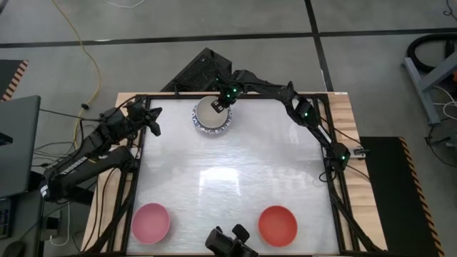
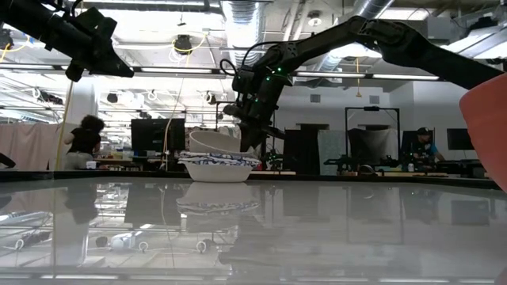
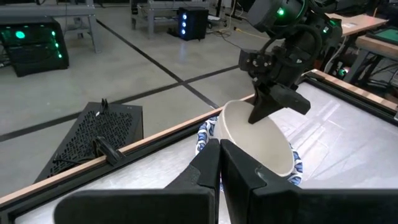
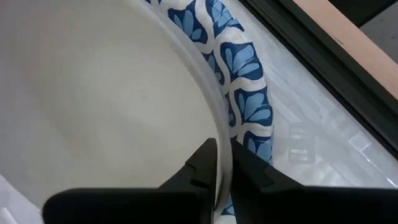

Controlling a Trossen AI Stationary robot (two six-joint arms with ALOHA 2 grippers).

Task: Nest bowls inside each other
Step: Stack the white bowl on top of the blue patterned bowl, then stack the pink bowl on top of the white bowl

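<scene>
A plain white bowl (image 1: 212, 112) sits tilted inside a stack of blue-patterned bowls (image 1: 203, 127) at the table's far middle. My right gripper (image 1: 221, 104) is over the bowl's far right rim, shut on it. In the low view the white bowl (image 2: 212, 142) leans on the stack (image 2: 215, 168). A pink bowl (image 1: 151, 221) and a red bowl (image 1: 277, 225) stand apart near the front edge. My left gripper (image 1: 153, 121) hangs shut and empty above the table's far left corner. My right gripper pinches the plain white bowl's rim (image 4: 222, 155), one finger inside the bowl and one outside. The fingers (image 3: 261, 111) slant down from the far right. The bowl is tilted, with its underside resting in the top blue-patterned bowl.
A dark frame (image 1: 323, 135) edges the table. A black device (image 1: 228, 243) sits at the front edge between the pink and red bowls. The glossy middle of the table (image 1: 235, 178) holds nothing. People stand in the room behind the table (image 2: 83, 138).
</scene>
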